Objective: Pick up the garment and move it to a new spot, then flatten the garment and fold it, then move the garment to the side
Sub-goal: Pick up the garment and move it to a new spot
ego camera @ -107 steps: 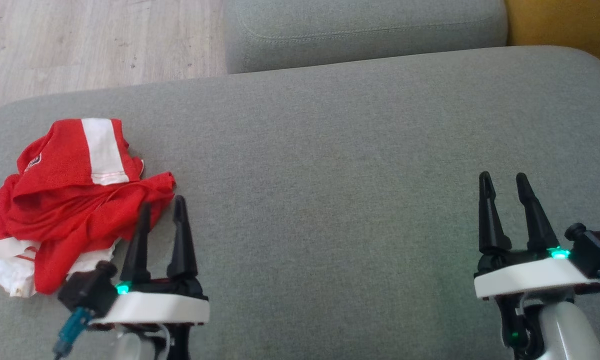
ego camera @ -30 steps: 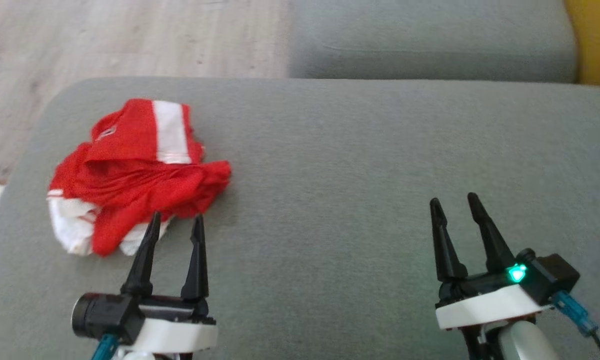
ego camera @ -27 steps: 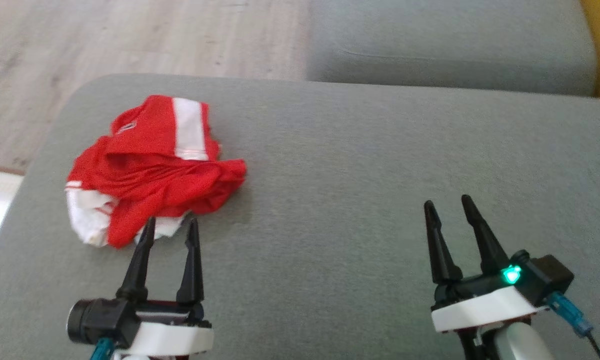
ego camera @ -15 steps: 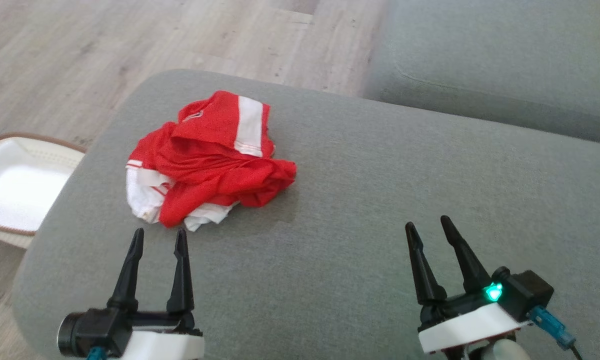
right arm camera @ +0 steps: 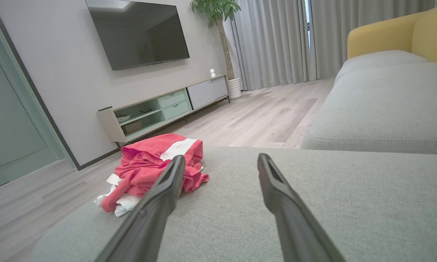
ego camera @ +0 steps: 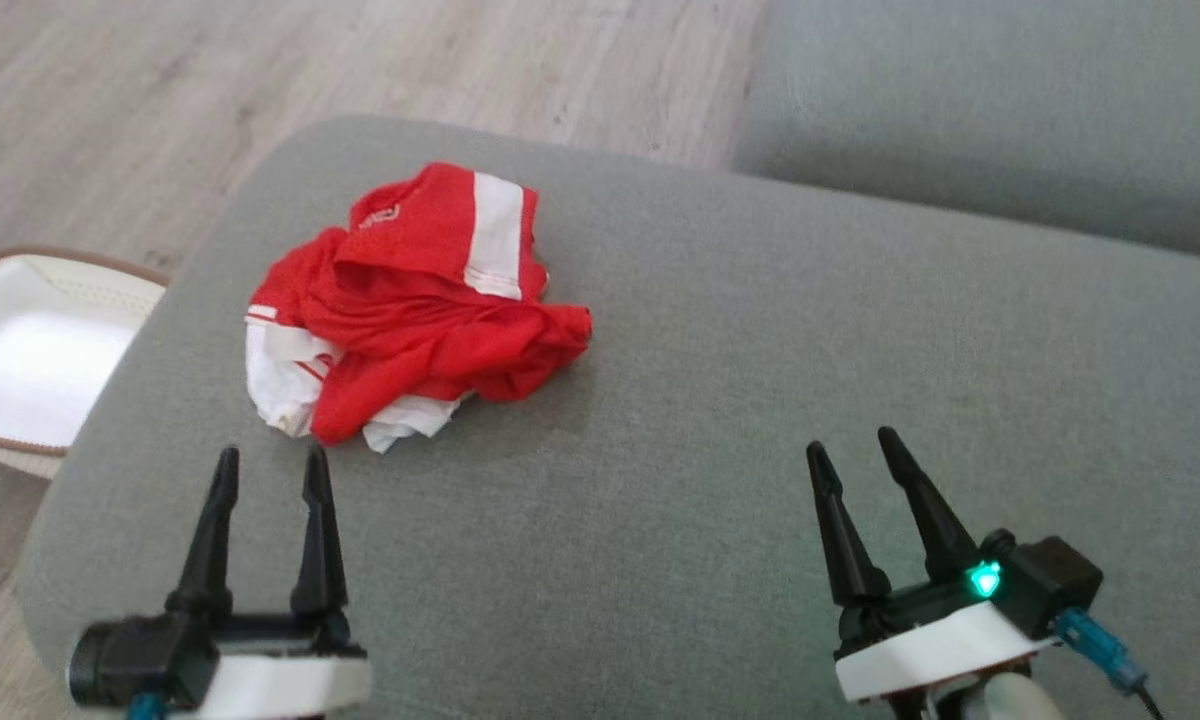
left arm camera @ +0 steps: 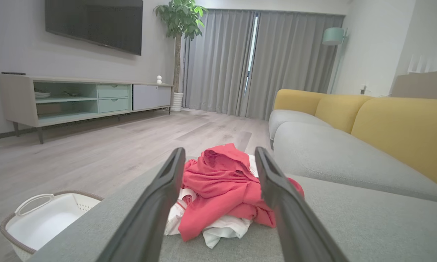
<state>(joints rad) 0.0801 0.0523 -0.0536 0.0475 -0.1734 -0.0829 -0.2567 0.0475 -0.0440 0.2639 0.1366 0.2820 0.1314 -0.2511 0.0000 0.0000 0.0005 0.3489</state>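
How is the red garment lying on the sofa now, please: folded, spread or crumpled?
Crumpled: the garment sits in a bunched heap on the sofa cushion, red folds piled unevenly over white fabric.

**user1:** what do the hands on this thing look like?

**user2:** left gripper and right gripper are the same: two long black tapered fingers on a white base.

**user1:** any wiring?

**user2:** yep, the right one's got a blue cable plug and a green light. The left has a black cylinder.
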